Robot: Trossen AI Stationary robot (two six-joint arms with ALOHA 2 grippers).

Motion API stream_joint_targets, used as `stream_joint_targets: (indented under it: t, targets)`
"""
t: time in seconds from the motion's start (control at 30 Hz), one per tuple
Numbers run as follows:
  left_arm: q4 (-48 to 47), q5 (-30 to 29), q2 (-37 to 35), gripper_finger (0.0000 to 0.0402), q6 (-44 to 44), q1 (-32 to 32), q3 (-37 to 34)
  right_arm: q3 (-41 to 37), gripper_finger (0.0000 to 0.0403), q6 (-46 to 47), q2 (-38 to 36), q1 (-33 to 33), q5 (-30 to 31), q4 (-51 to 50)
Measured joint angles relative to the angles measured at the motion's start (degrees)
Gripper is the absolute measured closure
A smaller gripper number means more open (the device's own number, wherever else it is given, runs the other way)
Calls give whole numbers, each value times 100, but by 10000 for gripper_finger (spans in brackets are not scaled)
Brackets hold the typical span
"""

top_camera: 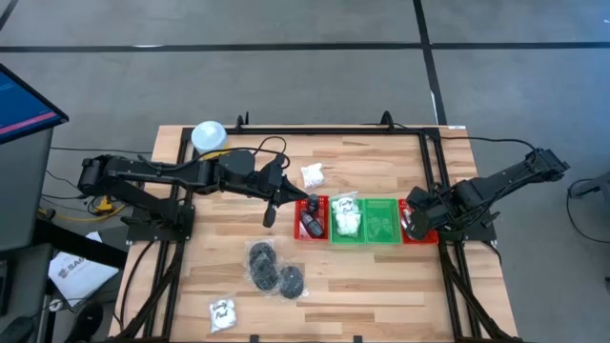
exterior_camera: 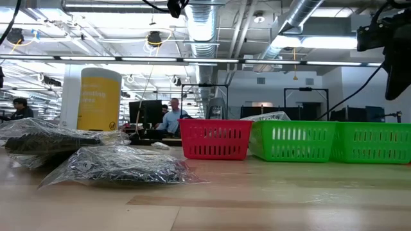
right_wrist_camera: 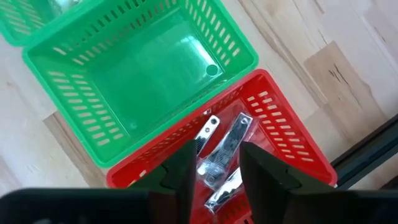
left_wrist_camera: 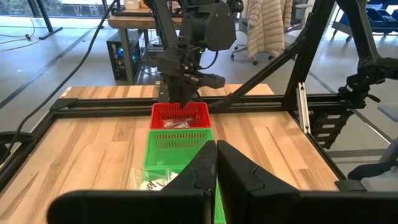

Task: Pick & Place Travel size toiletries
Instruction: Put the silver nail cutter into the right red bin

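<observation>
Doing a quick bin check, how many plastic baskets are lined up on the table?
4, in one row: a red basket at the left end, two green baskets in the middle, another red one under the right end effector.

Light wooden bench [top_camera: 372, 281], plank-topped, framed by black rails. Row of four compartment trays right of centre: red tray [top_camera: 312, 218] at the left end, two green trays [top_camera: 383, 220] side by side in the middle, second red tray [right_wrist_camera: 283, 134] at the right end. Yellow cylinder with white lid [top_camera: 208, 136] upright at the far left edge. Dark monitor [top_camera: 24, 105] off the left side, screen edge lit blue and pink. Grey floor [top_camera: 286, 76] with dark lines. In the room behind: ceiling ducts, desks, seated person [exterior_camera: 172, 114].
</observation>
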Motion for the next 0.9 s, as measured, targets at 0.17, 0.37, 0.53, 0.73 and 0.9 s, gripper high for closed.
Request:
stream_joint_targets:
  t: [0.17, 0.37, 0.53, 0.73, 0.9]
  targets:
    - [0, -2, 0, 398, -1, 1, 0, 0, 299, -156, 0, 0, 5, 2]
    - [0, 0, 0, 398, -2, 0, 0, 0, 302, -204, 0, 0, 11, 165]
    - [-20, -65, 0, 398, -277, 19, 0, 0, 301, -604, 0, -11, 14, 854]
    - [-653, -1168, -2, 398, -278, 321, 0, 0, 301, -1674, 0, -242, 20, 2132]
    - [-1048, -1257, 243, 398, -402, 858, -2, 0, 301, -2353, 0, -515, 21, 2982]
